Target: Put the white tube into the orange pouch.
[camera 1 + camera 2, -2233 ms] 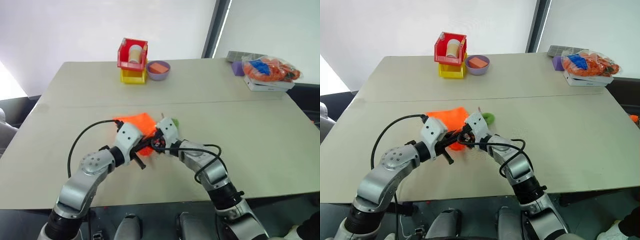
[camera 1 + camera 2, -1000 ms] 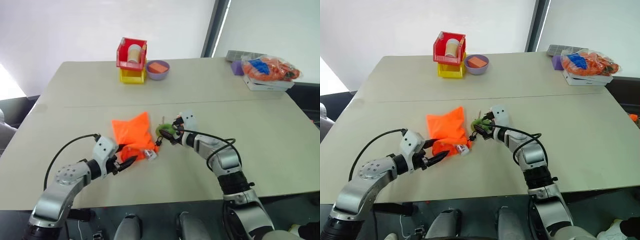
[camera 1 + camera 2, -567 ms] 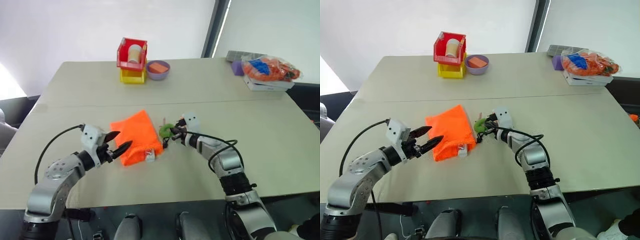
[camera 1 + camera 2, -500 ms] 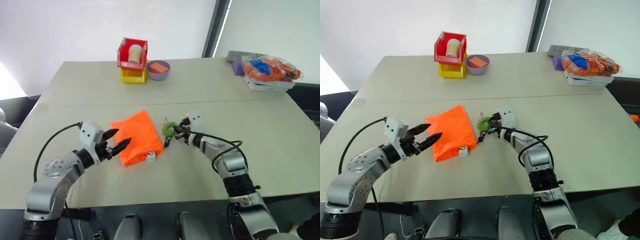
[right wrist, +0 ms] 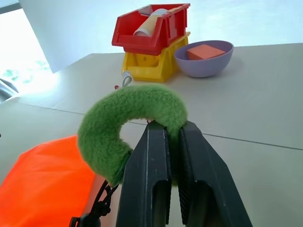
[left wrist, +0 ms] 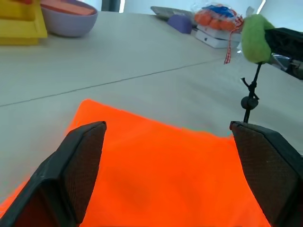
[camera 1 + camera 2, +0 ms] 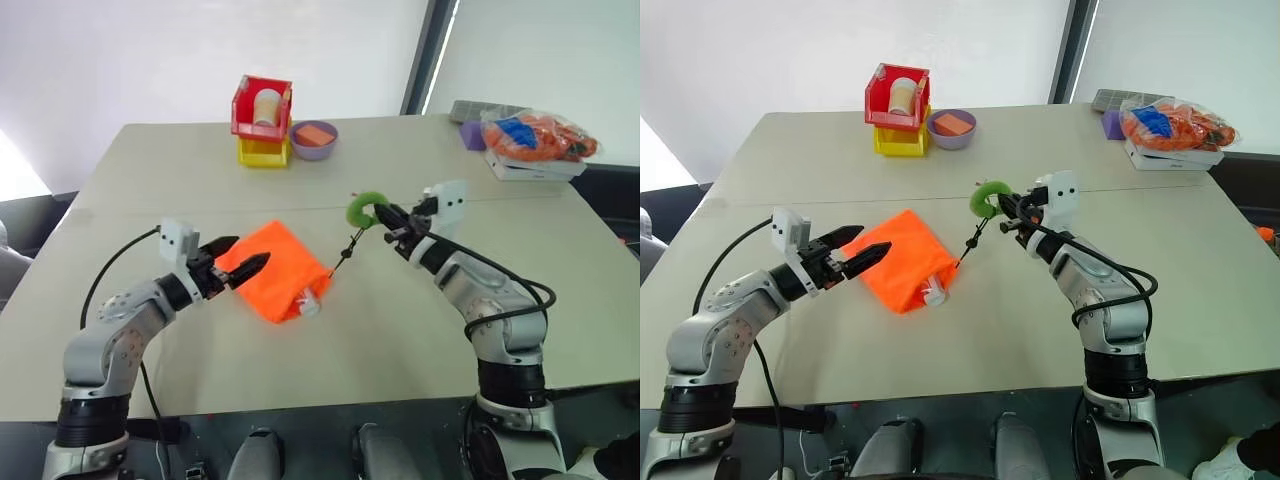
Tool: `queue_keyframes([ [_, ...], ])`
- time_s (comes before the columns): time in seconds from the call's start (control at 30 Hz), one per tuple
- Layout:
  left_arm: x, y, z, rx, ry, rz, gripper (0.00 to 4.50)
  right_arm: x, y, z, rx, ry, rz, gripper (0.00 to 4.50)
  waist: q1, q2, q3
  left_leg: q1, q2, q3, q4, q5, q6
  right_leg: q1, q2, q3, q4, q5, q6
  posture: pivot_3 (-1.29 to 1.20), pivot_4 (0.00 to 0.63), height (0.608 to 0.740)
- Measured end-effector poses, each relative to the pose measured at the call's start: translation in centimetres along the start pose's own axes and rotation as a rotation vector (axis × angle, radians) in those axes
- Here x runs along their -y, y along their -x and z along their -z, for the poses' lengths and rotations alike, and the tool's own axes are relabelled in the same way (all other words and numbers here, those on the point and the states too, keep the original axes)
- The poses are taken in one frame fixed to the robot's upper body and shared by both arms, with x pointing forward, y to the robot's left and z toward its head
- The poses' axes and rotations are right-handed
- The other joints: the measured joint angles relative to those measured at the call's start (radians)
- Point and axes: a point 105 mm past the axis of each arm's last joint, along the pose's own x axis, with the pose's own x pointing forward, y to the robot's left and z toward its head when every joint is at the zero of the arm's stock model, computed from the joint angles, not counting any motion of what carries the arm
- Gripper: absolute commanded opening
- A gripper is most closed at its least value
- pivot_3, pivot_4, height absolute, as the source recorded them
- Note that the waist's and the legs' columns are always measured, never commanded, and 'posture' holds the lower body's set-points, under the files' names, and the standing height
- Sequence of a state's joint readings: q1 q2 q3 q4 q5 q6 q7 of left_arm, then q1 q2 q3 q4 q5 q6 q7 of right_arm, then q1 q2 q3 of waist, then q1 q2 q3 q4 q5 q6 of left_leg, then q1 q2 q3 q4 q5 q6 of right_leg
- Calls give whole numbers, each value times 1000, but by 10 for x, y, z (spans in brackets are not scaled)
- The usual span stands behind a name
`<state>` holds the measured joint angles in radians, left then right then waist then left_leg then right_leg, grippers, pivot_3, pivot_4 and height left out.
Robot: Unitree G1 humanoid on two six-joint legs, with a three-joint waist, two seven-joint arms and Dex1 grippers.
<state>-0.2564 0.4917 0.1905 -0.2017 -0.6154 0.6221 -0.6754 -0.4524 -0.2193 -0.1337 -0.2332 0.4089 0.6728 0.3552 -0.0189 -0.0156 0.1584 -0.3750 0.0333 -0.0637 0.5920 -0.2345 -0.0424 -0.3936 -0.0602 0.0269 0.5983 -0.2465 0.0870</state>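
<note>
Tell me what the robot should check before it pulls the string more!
1. Right gripper pinching the green ring: ok, shut on it.
2. Black cord running from the ring down to the orange pouch: ok.
3. White tube fully inside the pouch: not ok, its end pokes out of the mouth.
4. Left gripper holding the pouch steady: not ok, fingers open, well above the fabric.
5. Pouch mouth drawn closed: not ok, still open around the tube.
</note>
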Motion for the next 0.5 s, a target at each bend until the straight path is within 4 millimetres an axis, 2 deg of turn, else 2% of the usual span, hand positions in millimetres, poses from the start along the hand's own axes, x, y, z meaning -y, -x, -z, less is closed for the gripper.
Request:
queue_keyframes([
  [0.27,5,-6,8,-33,-22,28,4482,1,-1,5,-27,20,14,0,-1,0,0,0,0,0,0,0,0,0,0,0,0,0,0,0,150,740],
  [0.4,6,-6,11,-45,-21,29,4482,9,-2,22,-106,76,57,0,0,0,0,0,0,0,0,0,0,0,0,0,0,0,0,0,150,740],
  [0.5,10,-5,19,-73,-29,33,4482,23,-2,50,-210,151,148,0,-1,0,0,0,0,0,0,0,0,0,0,0,0,0,0,0,150,740],
])
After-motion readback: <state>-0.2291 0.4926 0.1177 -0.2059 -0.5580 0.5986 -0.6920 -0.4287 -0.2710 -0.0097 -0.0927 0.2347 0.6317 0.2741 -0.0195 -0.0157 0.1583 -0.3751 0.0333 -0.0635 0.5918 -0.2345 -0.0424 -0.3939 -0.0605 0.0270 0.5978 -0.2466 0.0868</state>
